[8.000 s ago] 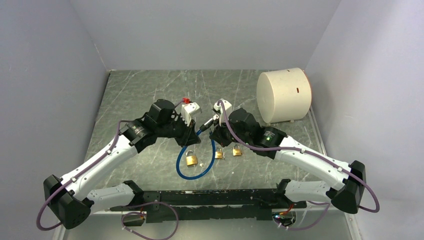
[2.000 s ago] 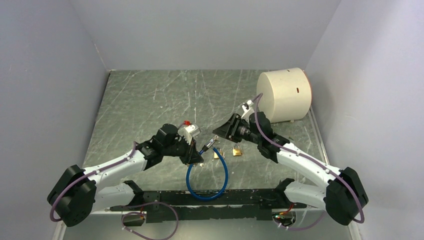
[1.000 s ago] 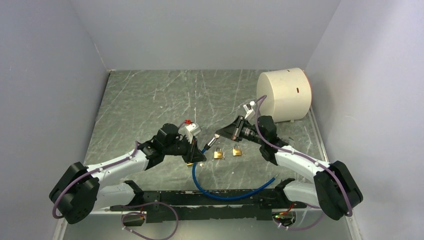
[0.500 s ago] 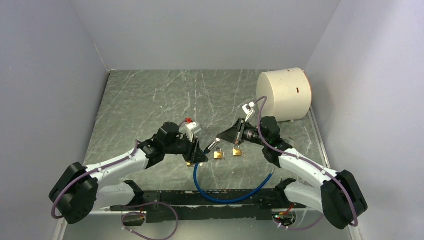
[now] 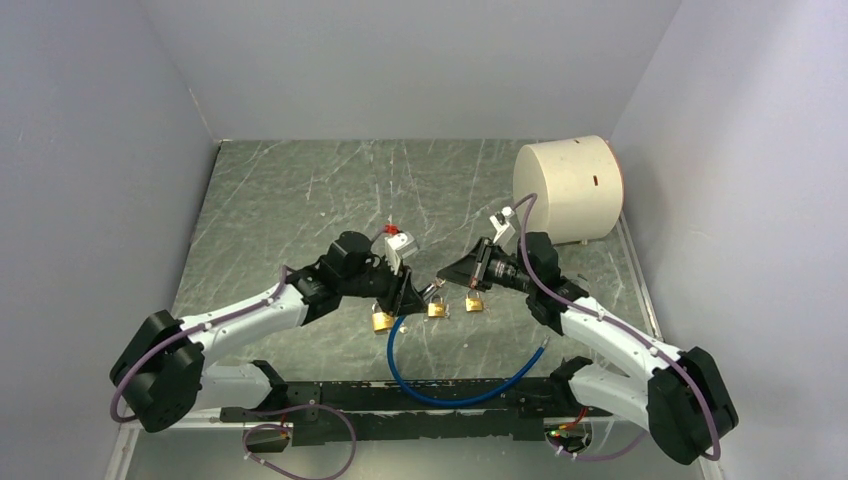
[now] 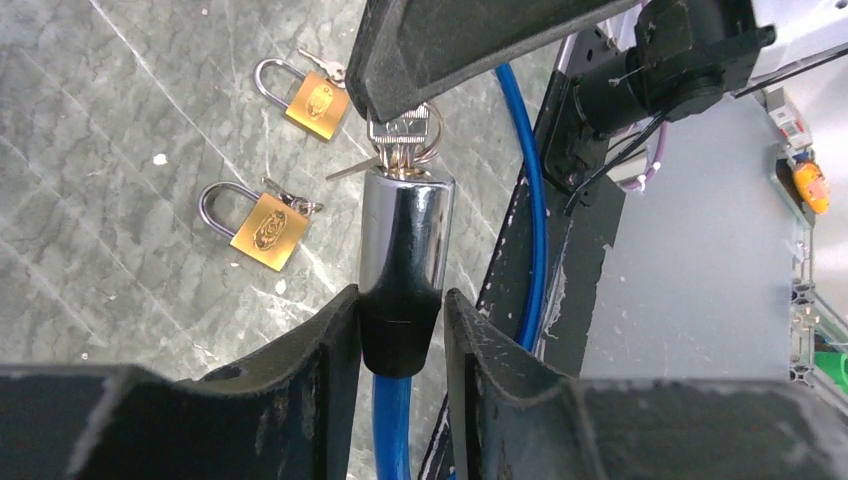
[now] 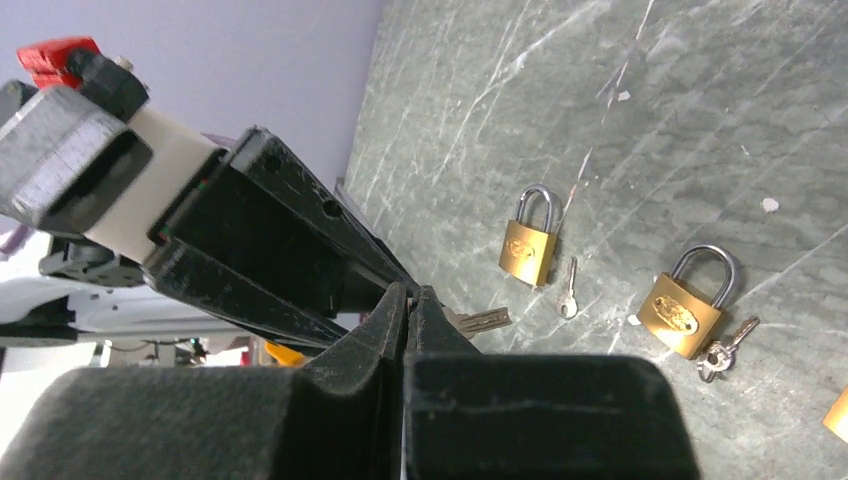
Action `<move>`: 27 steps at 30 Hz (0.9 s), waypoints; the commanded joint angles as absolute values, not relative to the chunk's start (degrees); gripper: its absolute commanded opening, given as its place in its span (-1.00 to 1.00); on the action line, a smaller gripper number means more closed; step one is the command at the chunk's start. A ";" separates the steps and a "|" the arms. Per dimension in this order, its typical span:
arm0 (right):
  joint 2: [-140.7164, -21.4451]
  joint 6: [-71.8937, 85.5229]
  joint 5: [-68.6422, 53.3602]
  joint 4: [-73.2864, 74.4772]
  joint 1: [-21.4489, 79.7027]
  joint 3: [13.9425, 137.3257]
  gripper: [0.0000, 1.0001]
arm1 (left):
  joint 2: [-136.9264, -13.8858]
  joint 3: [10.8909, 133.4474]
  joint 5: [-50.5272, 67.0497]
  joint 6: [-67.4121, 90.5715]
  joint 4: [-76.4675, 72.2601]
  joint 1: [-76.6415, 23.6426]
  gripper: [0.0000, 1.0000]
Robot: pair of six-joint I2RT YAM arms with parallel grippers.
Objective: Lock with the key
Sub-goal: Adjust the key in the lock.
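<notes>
The cable lock has a chrome cylinder (image 6: pixel 405 235) with a black collar and a blue cable (image 5: pixel 450 385). My left gripper (image 6: pixel 400 310) is open around the collar: one finger touches it and a thin gap shows at the other. A bunch of keys (image 6: pixel 400 135) sits at the cylinder's far end, one key in the lock. My right gripper (image 7: pixel 410 292) is shut on that bunch, and a key tip (image 7: pixel 480 322) pokes out past its fingers. In the top view both grippers meet mid-table, left gripper (image 5: pixel 408 295) and right gripper (image 5: pixel 445 282). The cable's free end (image 5: pixel 541 352) lies loose at the right.
Three brass padlocks (image 5: pixel 382 321), (image 5: pixel 437 309), (image 5: pixel 475 302) lie on the grey mat just below the grippers, small keys beside them. A big white cylinder (image 5: pixel 568 190) lies at the back right. A black rail (image 5: pixel 400 400) runs along the near edge.
My left gripper has opened wider and moved up and right along the cable to the lock's collar, uncovering a padlock. Over the last two seconds the cable loop came apart. The right gripper barely moved.
</notes>
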State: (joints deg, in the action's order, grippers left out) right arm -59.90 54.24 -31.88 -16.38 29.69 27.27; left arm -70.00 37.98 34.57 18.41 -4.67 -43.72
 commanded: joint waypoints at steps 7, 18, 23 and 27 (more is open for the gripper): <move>-57.21 60.15 -28.78 -15.26 30.41 30.32 -1.00 | -72.10 39.21 32.16 14.71 -3.53 -46.98 -0.27; -60.05 60.83 -7.81 22.70 36.42 45.92 -1.00 | -69.79 41.72 14.02 10.87 1.37 -53.47 -0.95; -63.09 66.87 4.96 32.78 43.90 50.71 -1.00 | -68.51 42.63 2.92 10.15 2.60 -58.59 -0.95; -68.20 69.07 11.07 42.75 47.47 57.28 -0.99 | -67.11 41.77 -2.47 10.27 2.26 -61.09 -0.95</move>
State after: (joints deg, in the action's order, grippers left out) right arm -64.07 64.69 0.89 29.63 44.34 50.54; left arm -69.65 40.53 6.02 11.79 3.97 -58.65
